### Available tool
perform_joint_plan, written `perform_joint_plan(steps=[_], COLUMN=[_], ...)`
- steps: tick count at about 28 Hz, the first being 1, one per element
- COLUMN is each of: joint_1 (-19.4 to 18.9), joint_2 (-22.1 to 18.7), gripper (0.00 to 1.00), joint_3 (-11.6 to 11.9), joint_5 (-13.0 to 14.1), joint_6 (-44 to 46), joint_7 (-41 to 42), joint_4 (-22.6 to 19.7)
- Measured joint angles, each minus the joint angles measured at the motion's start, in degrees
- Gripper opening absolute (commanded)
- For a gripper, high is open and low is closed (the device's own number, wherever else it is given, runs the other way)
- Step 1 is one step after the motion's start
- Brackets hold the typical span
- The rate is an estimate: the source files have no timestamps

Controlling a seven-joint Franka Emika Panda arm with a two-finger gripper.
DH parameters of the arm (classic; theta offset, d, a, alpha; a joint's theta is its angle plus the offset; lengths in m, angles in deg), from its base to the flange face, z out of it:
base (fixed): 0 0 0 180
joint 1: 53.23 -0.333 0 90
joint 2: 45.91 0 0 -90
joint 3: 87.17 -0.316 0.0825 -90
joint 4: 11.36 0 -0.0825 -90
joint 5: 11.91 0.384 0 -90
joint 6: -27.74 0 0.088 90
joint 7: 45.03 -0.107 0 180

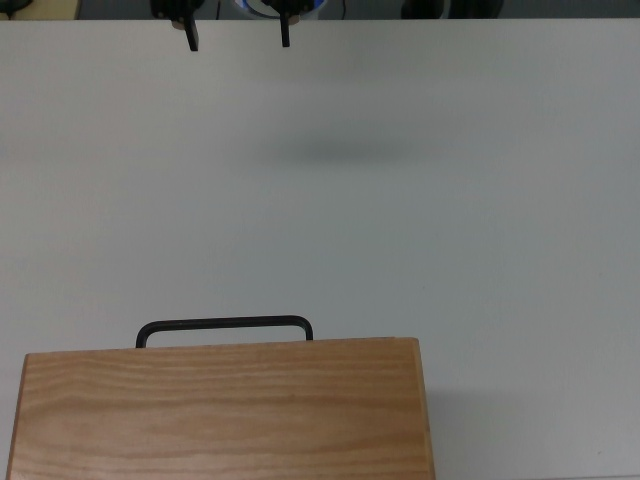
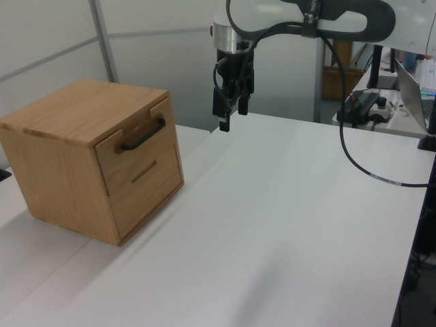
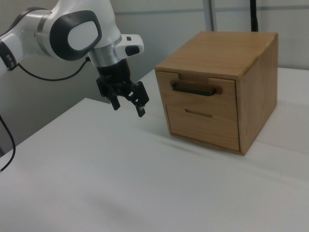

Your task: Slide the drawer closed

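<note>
White table [image 2: 286, 225] carries the wooden cabinet [image 2: 65, 133], well apart from the gripper [image 3: 128, 102], which hangs in the air above the table with nothing in it, fingers spread. In the right view the cabinet is off the gripper's right; in the top view it sits at the bottom edge, gripper at the top.

The drawer [image 3: 202, 91] is the upper front panel. Its front looks about flush with the cabinet face, so little or no travel seems left.

Handle [image 1: 224, 325] is a thin black bar standing proud of the panel. Suggest pushing on the flat panel beside the handle, square on, slowly, stopping at resistance.
</note>
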Motion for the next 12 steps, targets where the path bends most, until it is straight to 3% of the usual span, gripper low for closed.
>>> perform_joint_plan(steps=[12], joint_1=[0.71], joint_2=[0.16], gripper=[1.0], joint_3=[0.03], joint_5=[0.0], joint_6=[0.0], joint_7=[0.0], joint_4=[-0.05])
